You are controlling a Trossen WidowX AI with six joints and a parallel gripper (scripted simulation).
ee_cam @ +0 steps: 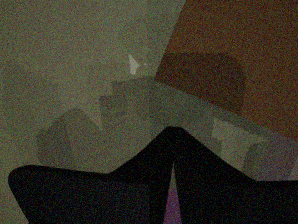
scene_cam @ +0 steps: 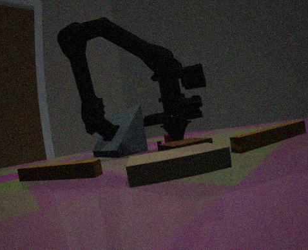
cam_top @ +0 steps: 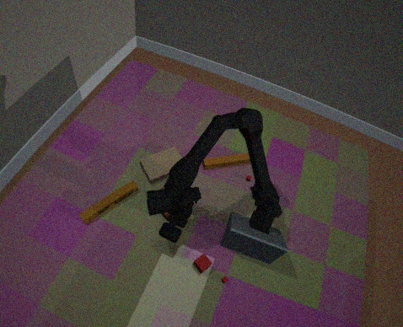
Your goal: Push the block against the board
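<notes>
The gripper (cam_top: 179,222) (scene_cam: 176,138) (ee_cam: 173,133) is pressed together on nothing, its fingers meeting in a blunt point low beside the flat brown block (cam_top: 168,216) (scene_cam: 194,141) (ee_cam: 225,30). I take that block to be the square one, and the pale tan slab (cam_top: 158,163) (scene_cam: 181,164) to be the board. From above, the block lies mostly hidden under the wrist, with the slab toward eleven o'clock from it; the two look apart. In the wrist view the block reaches from twelve to three o'clock of the fingertips, its near edge slanting down toward four. Whether the tips touch it, I cannot tell.

That slant is the main worry. If the point bears on the block off its centre line, the block will probably spin rather than slide, and meet the slab by a corner instead of a whole side. Pushing too far could then shove the slab askew and spoil an even edge. Tips set too high might ride over the thin block. A sideways drift toward nine o'clock could nudge the orange bar (cam_top: 110,203) (scene_cam: 269,136); the red cube (cam_top: 202,263) (scene_cam: 167,138), at five o'clock, seems safer.
</notes>
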